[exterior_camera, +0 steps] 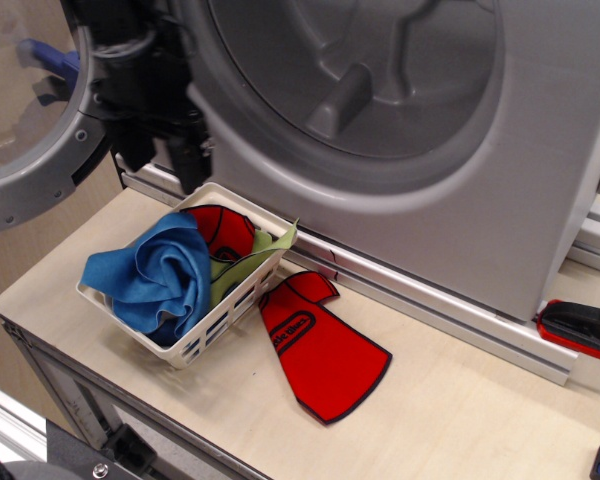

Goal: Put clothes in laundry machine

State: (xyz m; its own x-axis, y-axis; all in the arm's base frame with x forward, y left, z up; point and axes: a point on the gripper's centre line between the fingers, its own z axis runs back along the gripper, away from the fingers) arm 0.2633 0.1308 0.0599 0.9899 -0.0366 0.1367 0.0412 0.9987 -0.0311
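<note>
Your gripper [160, 160] hangs low in front of the laundry machine [460, 190], at the left edge of the drum mouth and just above the far rim of the white basket [195, 335]; its dark fingers point down with a gap between them and nothing in them, so read it as released, though motion blur softens the outline. The clothes are not in the drum: the blue cloth [155, 275] is piled on the near-left side of the basket, a red mitt [220, 232] and the green cloth [250, 255] lie behind it, and a second red mitt [320, 350] lies flat on the table [460, 420] just right of the basket. The likeliest trouble is the basket itself. It is light and tilted, so a descent that catches its far rim can tip or shove it. The open door [40, 130] stands close on the left, and a wide swing could clip it. The blue cloth is bunched, so a shallow pinch may take only a fold and let it drop on the lift. The flat mitt on the table offers little to grip, and a hard press there could jam your fingertips against the wood.
</note>
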